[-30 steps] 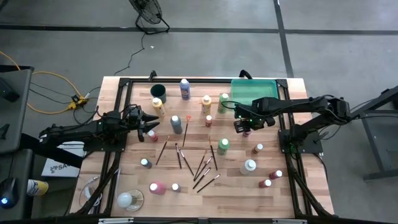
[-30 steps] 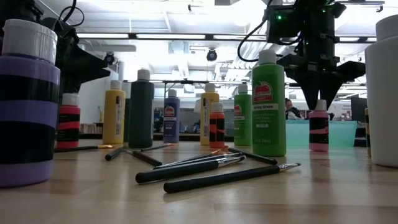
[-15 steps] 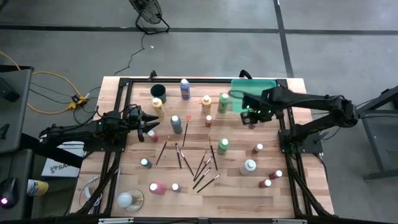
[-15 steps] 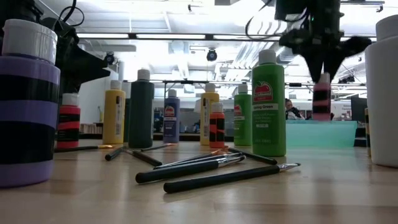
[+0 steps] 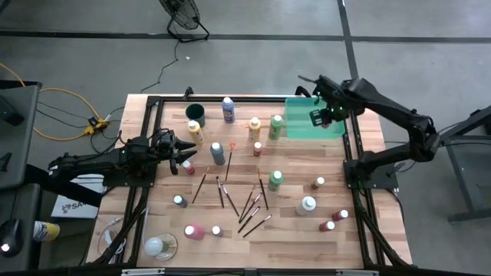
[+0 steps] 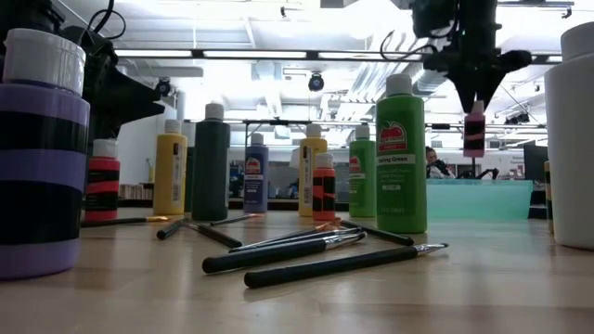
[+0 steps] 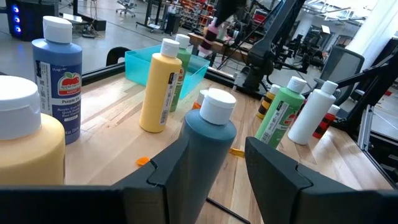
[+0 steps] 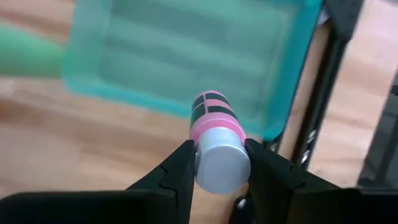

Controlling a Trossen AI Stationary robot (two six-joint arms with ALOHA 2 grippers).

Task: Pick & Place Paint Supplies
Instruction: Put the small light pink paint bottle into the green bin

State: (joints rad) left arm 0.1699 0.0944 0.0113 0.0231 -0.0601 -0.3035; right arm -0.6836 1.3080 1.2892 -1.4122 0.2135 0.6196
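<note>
My right gripper (image 5: 318,115) hangs above the translucent green tray (image 5: 307,129), shut on a small pink bottle with black stripes (image 6: 474,132). The tray stands at the table's far right. Several capped paint bottles stand about the table, among them a green one (image 5: 275,180) and a yellow one (image 5: 254,129). Thin dark brushes (image 5: 247,205) lie near the middle. My left gripper (image 5: 186,153) stands open and level at the table's left. A grey-blue bottle (image 7: 208,143) stands just ahead of its fingers, untouched. My right gripper pinches the pink bottle's top end, at its pale cap (image 8: 221,167), between its two fingers (image 8: 181,167). The fingers come from above, pointing steeply down. The bottle hangs about upright below them, lifted clear, over the tray's near right part.
A dark round cup (image 5: 195,112) stands at the far left of the table. A black frame rail (image 5: 347,165) runs along the table's right side beside the tray. White and red bottles (image 5: 307,205) stand at the near right. Bare wood shows between the tray and the brushes.
My right gripper has risen and gone toward the table's far right corner, tipping steeper downward. The pink bottle has come up off the table with it and now hangs over the tray.
</note>
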